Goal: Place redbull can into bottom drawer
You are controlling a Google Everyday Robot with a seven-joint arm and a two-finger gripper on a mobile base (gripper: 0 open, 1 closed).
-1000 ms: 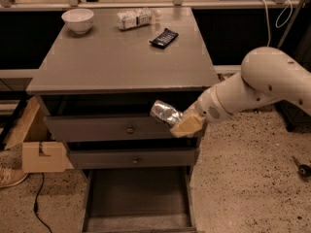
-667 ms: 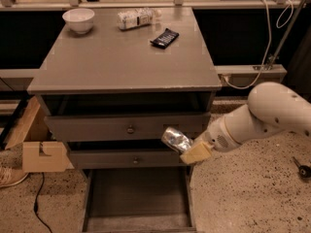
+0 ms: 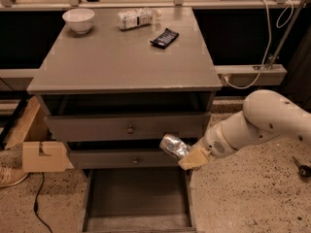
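The redbull can (image 3: 174, 145) is a shiny silver can, tilted, held in my gripper (image 3: 187, 157) in front of the right end of the middle drawer. My gripper is shut on the can, its tan fingers (image 3: 193, 158) under the can's right end. The white arm (image 3: 252, 125) reaches in from the right. The bottom drawer (image 3: 137, 198) is pulled open below, a wide shallow grey tray with a bare floor. The can hangs above the drawer's right rear part.
A grey cabinet (image 3: 126, 57) carries a white bowl (image 3: 78, 19), a clear plastic bottle (image 3: 136, 18) and a black snack bar (image 3: 164, 38) at the back. Two upper drawers with knobs (image 3: 129, 129) are closed. A cardboard box (image 3: 41, 155) stands at left on the speckled floor.
My gripper with the can has moved down and to the right, from the top drawer's level to the middle drawer's front, nearer the open bottom drawer.
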